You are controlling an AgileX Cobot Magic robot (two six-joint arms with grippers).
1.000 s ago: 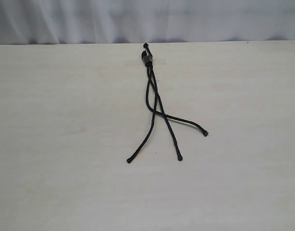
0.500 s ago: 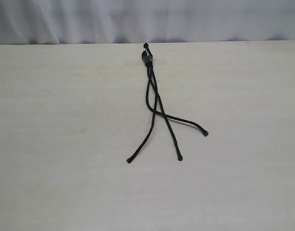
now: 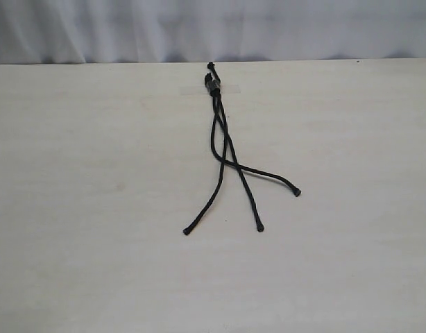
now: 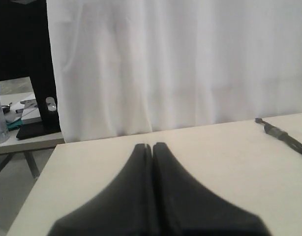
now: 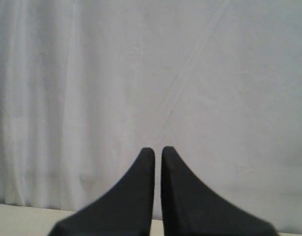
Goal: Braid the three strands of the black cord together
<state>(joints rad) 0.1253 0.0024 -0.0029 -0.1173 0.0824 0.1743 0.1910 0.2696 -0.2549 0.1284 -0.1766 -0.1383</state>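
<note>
Lying flat: one black cord (image 3: 214, 86), three strands (image 3: 224, 161); left gripper (image 4: 152, 146), right gripper (image 5: 157, 149) closed.

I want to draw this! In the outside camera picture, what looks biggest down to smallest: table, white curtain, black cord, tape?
1. table
2. white curtain, though it hangs farther back and is cut off
3. black cord
4. tape, a little clear strip over the cord's knot

black cord (image 3: 214, 87) 1 | strands (image 3: 249, 198) 3 | knobbed tips (image 3: 259, 227) 3 | table (image 3: 95, 208) 1 | curtain (image 3: 199, 28) 1
</note>
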